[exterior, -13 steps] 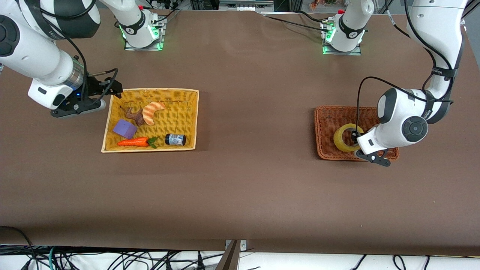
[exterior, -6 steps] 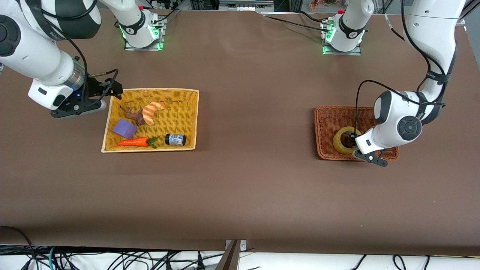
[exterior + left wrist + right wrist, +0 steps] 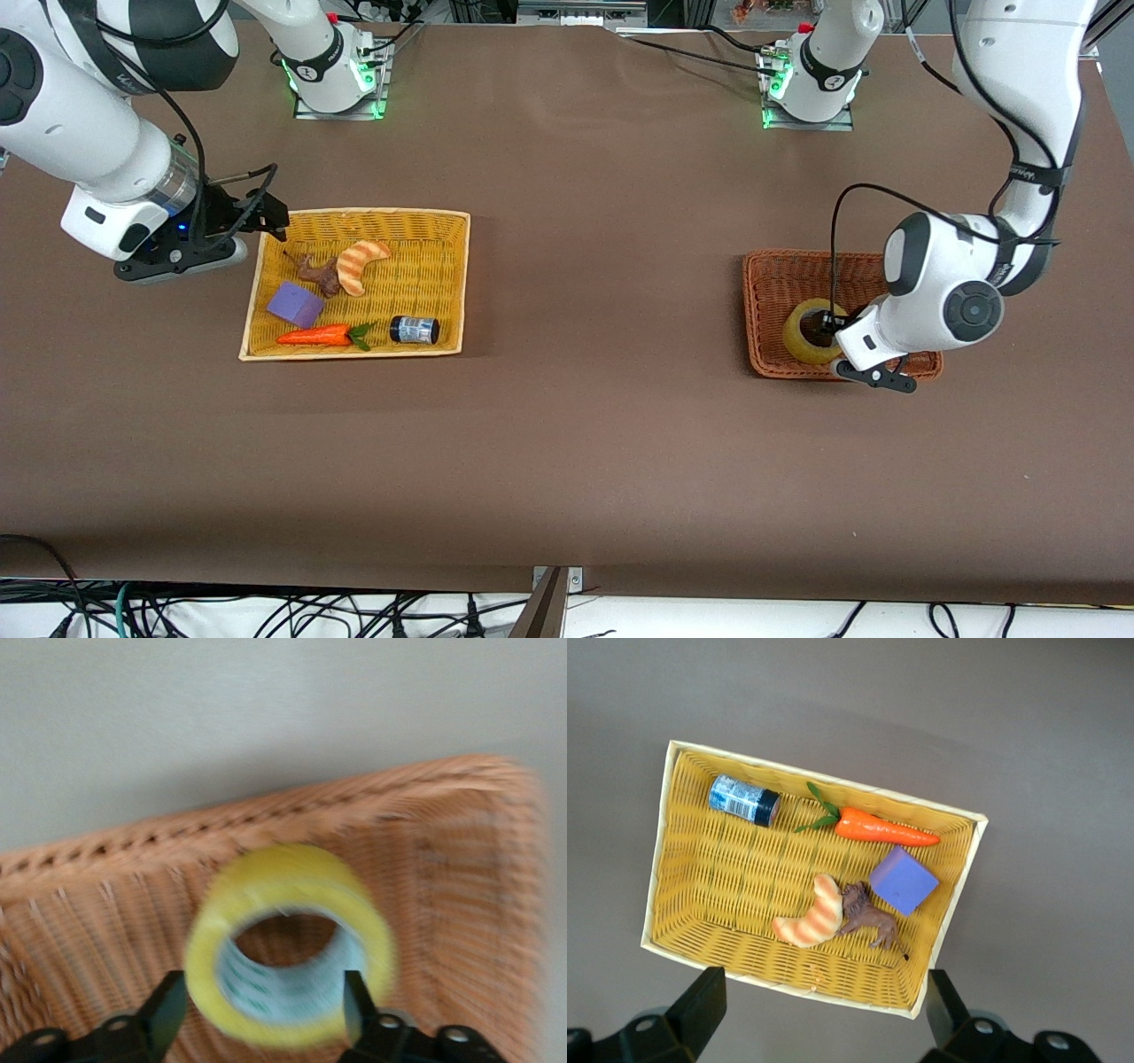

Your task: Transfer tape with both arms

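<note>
- The tape (image 3: pixel 807 330) lies in the brown wicker basket (image 3: pixel 771 283) at the left arm's end of the surface (image 3: pixel 585 425).
- The left gripper (image 3: pixel 264 1010) is above the roll, its fingers spread with nothing between them.
- The right gripper (image 3: pixel 819 1010) waits spread open and empty over the edge of the yellow basket (image 3: pixel 443 266).
- That basket holds a carrot (image 3: pixel 319 336), purple block (image 3: pixel 296 304), croissant (image 3: pixel 359 263) and black jar (image 3: pixel 414 330).
</note>
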Controlling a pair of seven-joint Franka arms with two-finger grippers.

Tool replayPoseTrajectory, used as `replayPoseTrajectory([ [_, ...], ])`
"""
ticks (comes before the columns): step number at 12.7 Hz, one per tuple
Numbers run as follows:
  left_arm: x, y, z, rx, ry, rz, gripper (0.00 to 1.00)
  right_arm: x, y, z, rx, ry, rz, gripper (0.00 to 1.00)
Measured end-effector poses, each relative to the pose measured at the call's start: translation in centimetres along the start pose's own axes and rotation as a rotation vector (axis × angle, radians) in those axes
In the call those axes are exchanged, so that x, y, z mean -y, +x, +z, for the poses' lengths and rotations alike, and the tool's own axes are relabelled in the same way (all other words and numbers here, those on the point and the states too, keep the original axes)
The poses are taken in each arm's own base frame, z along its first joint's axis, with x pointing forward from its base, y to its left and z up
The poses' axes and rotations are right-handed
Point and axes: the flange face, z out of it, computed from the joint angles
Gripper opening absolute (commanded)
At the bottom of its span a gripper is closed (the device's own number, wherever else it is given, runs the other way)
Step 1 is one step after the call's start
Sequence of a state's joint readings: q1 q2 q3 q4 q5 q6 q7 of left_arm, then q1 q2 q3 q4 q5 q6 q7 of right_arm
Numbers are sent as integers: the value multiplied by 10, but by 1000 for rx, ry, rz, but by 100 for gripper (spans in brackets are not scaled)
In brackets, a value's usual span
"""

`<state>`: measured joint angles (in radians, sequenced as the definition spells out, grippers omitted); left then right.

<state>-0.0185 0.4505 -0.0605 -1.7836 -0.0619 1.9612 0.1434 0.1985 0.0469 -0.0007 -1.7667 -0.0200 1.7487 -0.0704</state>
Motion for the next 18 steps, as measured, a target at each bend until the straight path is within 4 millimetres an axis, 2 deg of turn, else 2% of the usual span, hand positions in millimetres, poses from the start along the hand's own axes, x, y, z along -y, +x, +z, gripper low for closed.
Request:
replayPoseTrajectory([
  [2, -11, -6, -88, 20, -13, -64, 100, 0, 1, -2, -9, -1, 0, 100],
  [4, -16, -20, -160, 0, -10, -102, 100, 0, 1, -3, -15, -1, 0, 100],
  [7, -17, -46, -234, -56, 9, -114, 100, 0, 1, -3, -17, -1, 0, 100],
  [10, 2, -92, -292, -104, 25, -163, 100, 0, 1, -4, -17, -1, 0, 100],
  [12, 1, -126, -317, -99, 24, -173, 100, 0, 1, -4, -17, -1, 0, 100],
  [13, -3, -132, -320, -94, 24, -168, 100, 0, 1, -4, -17, -1, 0, 100],
  [18, -9, -126, -309, -70, 23, -157, 100, 0, 1, -4, -17, -1, 0, 100],
])
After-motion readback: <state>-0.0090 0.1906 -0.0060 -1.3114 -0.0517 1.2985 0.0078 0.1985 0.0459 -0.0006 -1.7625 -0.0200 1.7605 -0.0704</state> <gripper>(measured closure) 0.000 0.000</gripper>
